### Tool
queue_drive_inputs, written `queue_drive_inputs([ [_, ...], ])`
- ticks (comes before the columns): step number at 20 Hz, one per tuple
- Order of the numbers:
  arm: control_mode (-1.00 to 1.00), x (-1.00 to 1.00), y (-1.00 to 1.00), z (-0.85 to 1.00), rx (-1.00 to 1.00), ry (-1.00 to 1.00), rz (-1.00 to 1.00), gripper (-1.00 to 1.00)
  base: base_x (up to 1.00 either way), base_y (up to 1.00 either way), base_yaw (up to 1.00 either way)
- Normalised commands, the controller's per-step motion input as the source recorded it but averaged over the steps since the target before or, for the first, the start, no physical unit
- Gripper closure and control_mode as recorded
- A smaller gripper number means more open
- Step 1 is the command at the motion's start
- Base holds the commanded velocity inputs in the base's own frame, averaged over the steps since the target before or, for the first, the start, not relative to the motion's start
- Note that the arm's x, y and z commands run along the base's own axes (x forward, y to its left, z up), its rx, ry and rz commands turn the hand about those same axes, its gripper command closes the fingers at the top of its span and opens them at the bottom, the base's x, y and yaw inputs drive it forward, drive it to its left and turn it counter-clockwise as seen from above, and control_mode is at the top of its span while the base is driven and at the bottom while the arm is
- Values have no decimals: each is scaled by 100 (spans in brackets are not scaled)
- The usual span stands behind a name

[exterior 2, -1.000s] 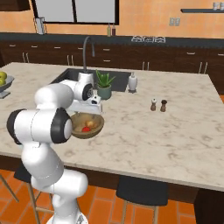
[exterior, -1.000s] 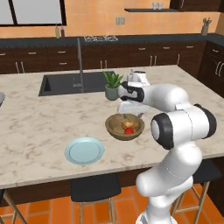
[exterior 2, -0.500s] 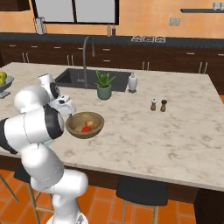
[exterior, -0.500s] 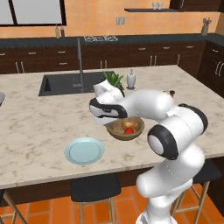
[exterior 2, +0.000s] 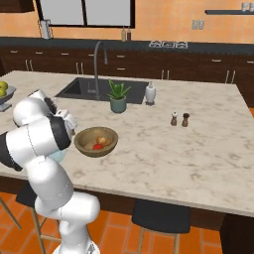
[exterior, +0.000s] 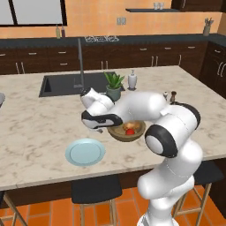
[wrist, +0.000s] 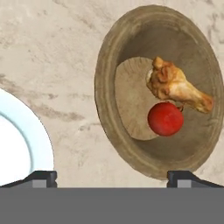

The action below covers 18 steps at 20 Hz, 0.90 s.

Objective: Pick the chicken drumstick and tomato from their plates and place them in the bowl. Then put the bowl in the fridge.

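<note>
Bowl (wrist: 159, 89): brown wood, lighter tan floor, upright on the marble island counter (exterior: 39, 128). Seen also from the left base view (exterior: 127, 131) and the right base view (exterior 2: 96, 141).

Drumstick (wrist: 177, 85): golden-brown, lumpy, lying inside the bowl, thick end toward the bowl's middle, thin end toward its wall. Visible as a pale lump in the bowl from the right base view (exterior 2: 101, 141).

Tomato (wrist: 165, 118): round, glossy red, inside the bowl, touching or just beside the drumstick. A red spot in the bowl from the left base view (exterior: 130, 131) and the right base view (exterior 2: 97, 146).

Blue plate (exterior: 85, 152): plain pale blue, bare, flat on the counter near the bowl, toward the counter's front edge. Its rim shows at the left of the hand view (wrist: 37, 131), apart from the bowl.

Gripper (exterior: 101, 129): hangs over the counter just beside the bowl, between bowl and plate, holding nothing. In the hand view (wrist: 111, 177) the two dark tips stand far apart, fingers spread wide, one near the plate's rim and one over the bowl's edge.

Sink (exterior: 73, 84): dark basin set in the counter behind the bowl, with a tall faucet (exterior: 80, 62).

Potted plant (exterior: 114, 85): small green plant in a grey pot, between sink and bowl.

Soap bottle (exterior: 132, 80): white, just beside the plant.

Two shakers (exterior 2: 179, 119): small, dark, standing together, well apart from the bowl.
</note>
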Motion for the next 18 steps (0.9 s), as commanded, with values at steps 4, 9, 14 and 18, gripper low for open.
queue_drive_inputs([
  [4, -100, 0, -59, -26, 15, -1, 23, -100, 0, 0, 0],
  [9, -100, 4, -16, -2, 7, -2, 9, -100, 0, 0, 0],
  [14, -100, 9, 9, -21, 0, 3, 7, -100, 0, 0, 0],
  [18, -100, 7, 6, -10, -2, 7, 5, -100, 0, 0, 0],
])
